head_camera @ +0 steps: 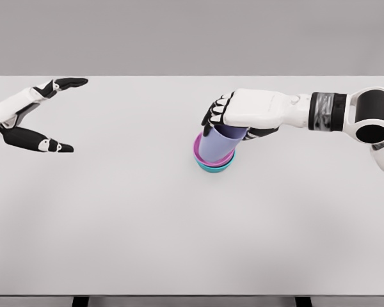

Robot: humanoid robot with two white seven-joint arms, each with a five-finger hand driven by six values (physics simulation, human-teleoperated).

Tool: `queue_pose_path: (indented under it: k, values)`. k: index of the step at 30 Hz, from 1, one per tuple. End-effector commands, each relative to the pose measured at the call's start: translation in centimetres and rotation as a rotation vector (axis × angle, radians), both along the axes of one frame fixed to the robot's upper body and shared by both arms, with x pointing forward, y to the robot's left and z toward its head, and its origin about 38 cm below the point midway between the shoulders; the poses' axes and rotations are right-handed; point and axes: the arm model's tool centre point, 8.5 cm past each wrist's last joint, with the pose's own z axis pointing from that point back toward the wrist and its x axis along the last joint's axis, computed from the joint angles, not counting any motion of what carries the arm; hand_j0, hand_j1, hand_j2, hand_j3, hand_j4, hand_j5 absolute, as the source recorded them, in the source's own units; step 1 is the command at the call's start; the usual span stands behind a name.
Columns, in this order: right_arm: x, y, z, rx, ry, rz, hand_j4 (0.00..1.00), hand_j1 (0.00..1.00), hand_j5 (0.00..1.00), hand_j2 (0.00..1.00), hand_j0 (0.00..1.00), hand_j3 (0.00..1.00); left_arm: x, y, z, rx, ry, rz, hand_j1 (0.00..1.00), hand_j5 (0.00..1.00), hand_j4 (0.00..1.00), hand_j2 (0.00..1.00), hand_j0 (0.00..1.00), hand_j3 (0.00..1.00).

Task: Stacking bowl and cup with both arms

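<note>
The right hand [233,118] reaches in from the right edge and sits a little right of the table's middle, its fingers curled over the top of the lavender cup [219,143]. The cup hangs directly beneath the palm, on the near side of it, and its lower end rests inside the bowls: a magenta bowl [196,146] nested in a teal bowl [212,169], of which only the rims show around the cup. The cup is not upright; its long axis leans, the top tipped toward the far right under the hand and the base toward the near left, so the coming move seems to turn on squaring that axis with the bowls before the fingers let go. Whether the base already touches the bowl's floor cannot be seen. The left hand [35,115] hovers at the far left edge of the white table [179,243], fingers and thumb spread wide with nothing between them, well apart from the stack. The right hand is plainly the nearer one.
</note>
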Motion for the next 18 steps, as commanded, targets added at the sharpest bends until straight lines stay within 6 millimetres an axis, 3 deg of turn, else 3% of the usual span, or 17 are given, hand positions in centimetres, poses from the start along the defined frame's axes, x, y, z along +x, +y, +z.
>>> queue_pose_path:
  k: [1,15,16,18]
  values:
    - [0.25,-0.27,-0.23,-0.003,0.007,-0.013,0.67,0.67,0.67,0.67,0.67,0.67,0.02,0.01,0.04,-0.009,0.003,0.001,1.00,1.00,1.00,1.00,1.00,1.00]
    - [0.58,-0.44,-0.48,-0.019,0.007,-0.024,0.69,0.69,0.69,0.69,0.69,0.69,0.04,0.00,0.10,-0.009,0.001,0.001,1.00,1.00,1.00,1.00,1.00,1.00]
    - [0.53,-0.38,-0.43,-0.018,0.005,-0.022,0.72,0.72,0.72,0.72,0.72,0.72,0.05,0.03,0.14,-0.009,0.000,0.001,1.00,1.00,1.00,1.00,1.00,1.00]
    - [0.34,-0.14,-0.50,-0.023,0.003,-0.013,0.93,0.93,0.93,0.93,0.93,0.93,0.04,0.00,0.10,-0.009,0.001,0.001,1.00,1.00,1.00,1.00,1.00,1.00]
